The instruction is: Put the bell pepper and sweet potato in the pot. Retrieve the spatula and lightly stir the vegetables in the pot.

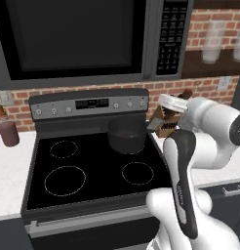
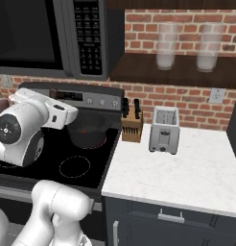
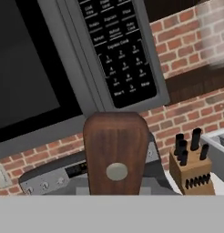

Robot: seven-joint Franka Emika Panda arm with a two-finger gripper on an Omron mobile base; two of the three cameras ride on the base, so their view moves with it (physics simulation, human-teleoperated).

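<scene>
The dark grey pot stands on the back right burner of the black stove; it is also in the right base view as the pot. My gripper hovers just in front of it and above the stove's right edge, pointing up toward the back wall. It is shut on the spatula, whose brown wooden handle with a round metal rivet rises in the middle of the hand view. The bell pepper and the sweet potato are hidden from me; the inside of the pot looks dark.
A microwave hangs low over the stove. A knife block and a toaster stand on the white counter to the right. A maroon canister sits at the left. Two glasses stand on the shelf.
</scene>
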